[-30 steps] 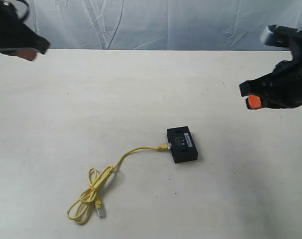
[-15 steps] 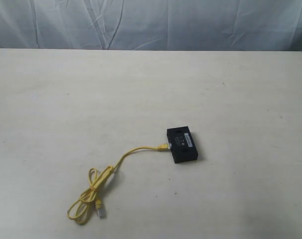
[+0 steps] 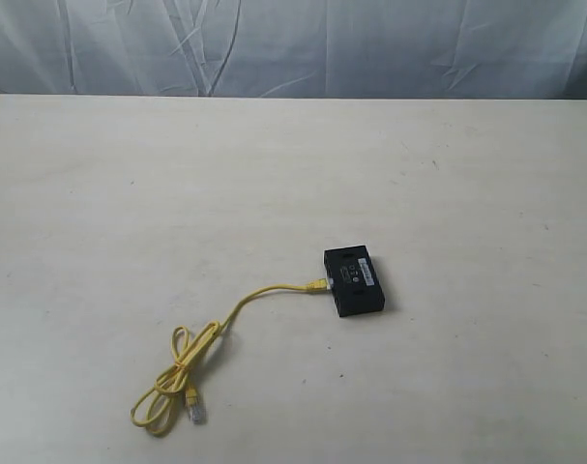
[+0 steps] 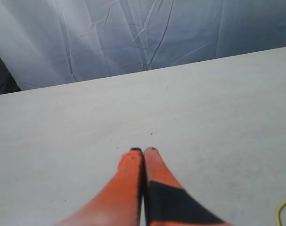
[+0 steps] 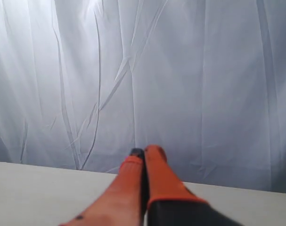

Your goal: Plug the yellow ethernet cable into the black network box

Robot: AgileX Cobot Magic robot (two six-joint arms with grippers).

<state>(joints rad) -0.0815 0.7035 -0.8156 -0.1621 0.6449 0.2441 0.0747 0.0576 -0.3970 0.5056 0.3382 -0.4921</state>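
Left wrist view: left end effector (image 4: 143, 150) has its two orange fingers (image 4: 131, 181) pressed together, no gap at the tips, nothing held. It sits over the bare pale surface (image 4: 62, 122); the tips do not touch it.

Right wrist view: right end effector (image 5: 143, 150) is closed just as tight and holds nothing. Its tips point toward a wrinkled grey backdrop cloth (image 5: 204, 70).

Exterior view, count:
- One black network box (image 3: 354, 281), right of centre in the lower half of the frame, lying flat, label side up.
- One yellow ethernet cable (image 3: 237, 310), running from the box's left side down to the lower left, where it lies in loose loops.
- Two ends. Near plug (image 3: 318, 285) meets the box's left side; fully seated or not, cannot tell. Far plug (image 3: 195, 411) lies free on the surface, just beside the loops.
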